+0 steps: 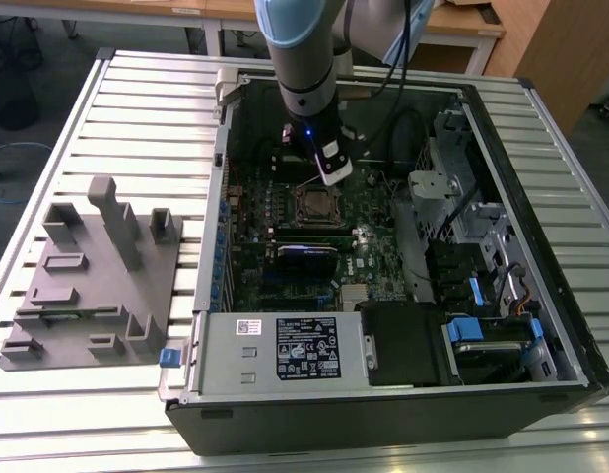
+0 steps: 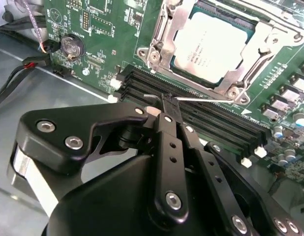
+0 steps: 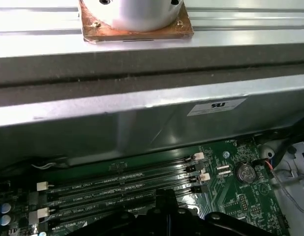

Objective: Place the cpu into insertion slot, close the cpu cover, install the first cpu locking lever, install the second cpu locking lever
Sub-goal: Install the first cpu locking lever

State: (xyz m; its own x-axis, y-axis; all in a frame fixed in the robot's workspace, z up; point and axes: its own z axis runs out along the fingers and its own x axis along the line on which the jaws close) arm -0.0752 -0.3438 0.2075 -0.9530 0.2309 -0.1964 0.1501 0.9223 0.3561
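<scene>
The cpu [image 2: 208, 42], a square silver-grey chip, lies in the insertion slot [image 1: 312, 205] on the green board. The cpu cover [image 2: 159, 42], a silvery metal frame, lies flat around it. A thin wire locking lever [image 2: 201, 99] runs along the socket's edge beside the memory slots. My gripper [image 2: 164, 101] has its black fingers [image 2: 167, 147] shut together, and the tips cross this lever; whether they pinch it I cannot tell. In the exterior view the gripper [image 1: 329, 177] hangs just behind the socket inside the open computer case. Its dark fingertips [image 3: 167, 201] also show in the first wrist view.
Long black memory slots [image 2: 211, 125] run beside the socket, with a coin battery [image 2: 72, 45] and cables [image 2: 14, 73] nearby. The case wall [image 3: 142, 123] stands close behind the gripper. A power supply [image 1: 285, 345] fills the case front. A grey fixture tray [image 1: 88, 276] sits on the table.
</scene>
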